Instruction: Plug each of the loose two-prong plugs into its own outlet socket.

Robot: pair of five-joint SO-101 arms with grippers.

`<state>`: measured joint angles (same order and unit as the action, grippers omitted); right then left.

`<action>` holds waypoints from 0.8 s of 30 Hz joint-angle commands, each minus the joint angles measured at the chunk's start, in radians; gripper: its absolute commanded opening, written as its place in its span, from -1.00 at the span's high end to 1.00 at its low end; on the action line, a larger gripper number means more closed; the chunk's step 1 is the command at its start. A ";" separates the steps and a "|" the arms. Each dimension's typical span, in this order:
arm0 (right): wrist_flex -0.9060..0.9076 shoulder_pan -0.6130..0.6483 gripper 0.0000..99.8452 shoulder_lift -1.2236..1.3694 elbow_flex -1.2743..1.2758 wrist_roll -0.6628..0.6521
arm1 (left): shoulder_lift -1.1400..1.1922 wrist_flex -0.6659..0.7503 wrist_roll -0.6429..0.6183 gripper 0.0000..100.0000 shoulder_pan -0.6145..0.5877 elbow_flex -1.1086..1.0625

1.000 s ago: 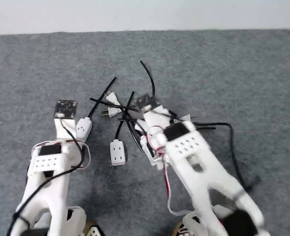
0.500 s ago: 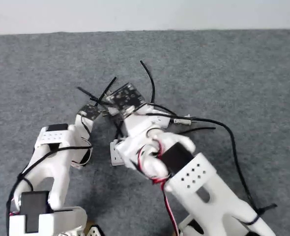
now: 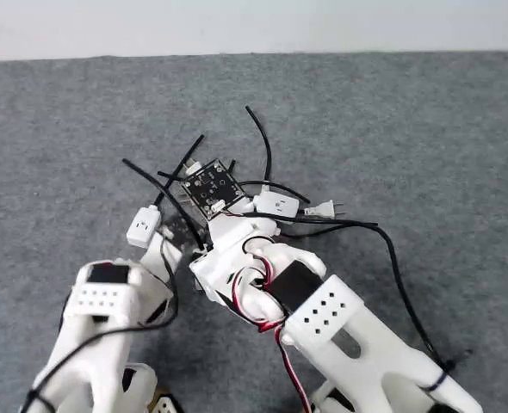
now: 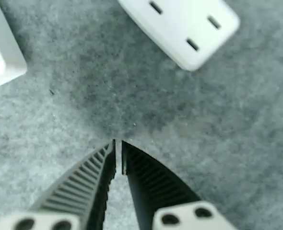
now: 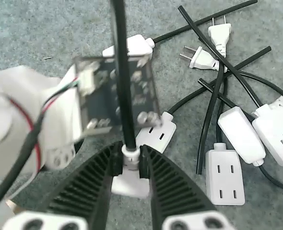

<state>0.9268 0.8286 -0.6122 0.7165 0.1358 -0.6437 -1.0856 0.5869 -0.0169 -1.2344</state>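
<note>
Two-prong plugs (image 5: 202, 58) are seen loose on the grey tabletop (image 3: 443, 129). Two of them are laid side by side with bare prongs, among crossed black cords (image 5: 212, 112). White outlet sockets (image 5: 221, 180) are spread just beside these cords, with the slots turned upward. The right end effector (image 5: 129, 148) is closed on a white cord end (image 5: 127, 184), and a black cord (image 5: 121, 72) is led out from between the jaws. It cannot be told if this piece is a plug or a socket. The left end effector (image 4: 118, 146) is held low over bare tabletop, with its jaws brought together and nothing gripped between them. One more socket (image 4: 180, 24) is located near it, apart from the fingertips.
</note>
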 commanded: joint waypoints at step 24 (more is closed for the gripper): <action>-0.286 -0.090 0.98 0.068 0.100 0.094 | -0.733 0.242 -0.468 0.97 -0.153 -0.278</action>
<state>0.6767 0.7595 -0.5524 0.8255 0.2156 -1.3265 -0.8723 0.1665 -0.1596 -1.5106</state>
